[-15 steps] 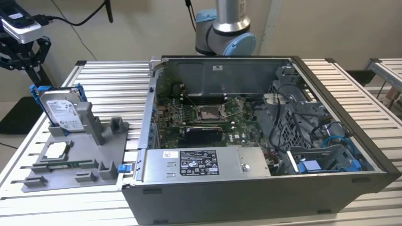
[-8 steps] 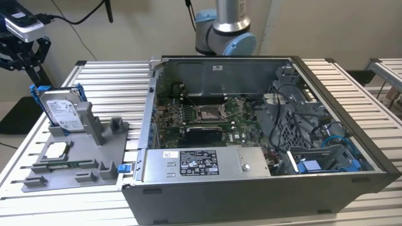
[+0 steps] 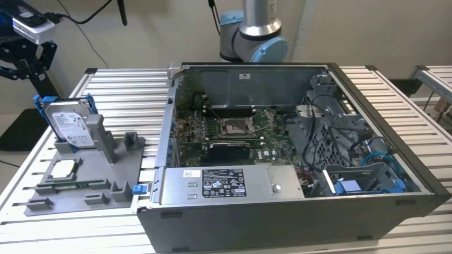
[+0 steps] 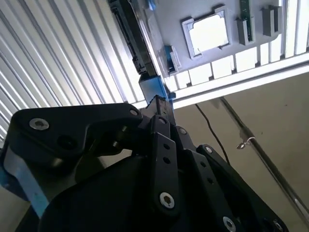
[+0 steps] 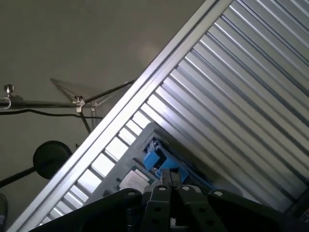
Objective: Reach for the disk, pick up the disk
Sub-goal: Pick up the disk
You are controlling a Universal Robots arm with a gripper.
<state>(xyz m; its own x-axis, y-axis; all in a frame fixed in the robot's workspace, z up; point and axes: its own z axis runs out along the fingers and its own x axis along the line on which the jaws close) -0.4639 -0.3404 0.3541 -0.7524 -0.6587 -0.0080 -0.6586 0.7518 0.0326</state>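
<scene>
The disk (image 3: 71,124) stands on edge in a slot of a grey plastic holder (image 3: 92,177), leaning a little, its white label facing the camera and its thin blue bracket (image 3: 42,100) wrapped round the top and sides. The holder lies flat on the ribbed metal worktop (image 3: 120,84), towards the exterior view's left. A small square silver chip (image 3: 62,168) sits in a recess of it, in front of the disk and apart from it. Beside the holder, on the exterior view's right, is an open computer case (image 3: 282,227) with its green board (image 3: 233,132), a labelled metal box (image 3: 226,185) along the near wall and loose, mostly black cables (image 3: 374,153) inside. The arm's base joint (image 3: 258,32) rises behind the case. In the first wrist view the gripper (image 5: 169,174) points at the blue bracket, which lies just beyond the fingertips. The jaws are drawn together, with nothing seen between them. In the second wrist view the fingertips are close to the disk's dark edge (image 4: 135,43) and the bracket's blue corner (image 4: 153,88). I cannot tell whether they touch it. The chip (image 4: 208,33) shows bright in its recess further on.
</scene>
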